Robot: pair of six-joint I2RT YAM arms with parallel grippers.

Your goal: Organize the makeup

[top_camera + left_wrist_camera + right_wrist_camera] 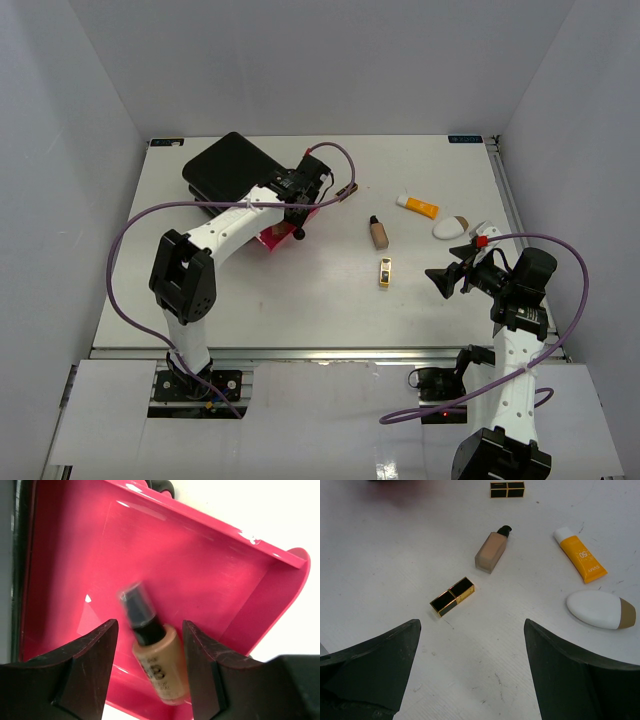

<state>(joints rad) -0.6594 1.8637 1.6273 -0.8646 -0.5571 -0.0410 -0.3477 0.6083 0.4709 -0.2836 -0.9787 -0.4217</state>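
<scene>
**A:** where's all the makeup sitting rn?

**B:** one beige foundation bottle (157, 655) with a black cap is lying in the pink drawer (210, 570). The rest is on the table (370, 555). There's a second foundation bottle (492, 552) on its side, with a black-and-gold lipstick tube (452, 596) near it and another lipstick tube (507, 489) farther off.

**A:** and the orange one?

**B:** the orange white-capped tube (580, 555) lies flat, near the white oval bottle (600, 610).

Bright even light, soft shadows, glare on pink drawer (215, 575), blurred foundation bottle (160, 655)
</scene>
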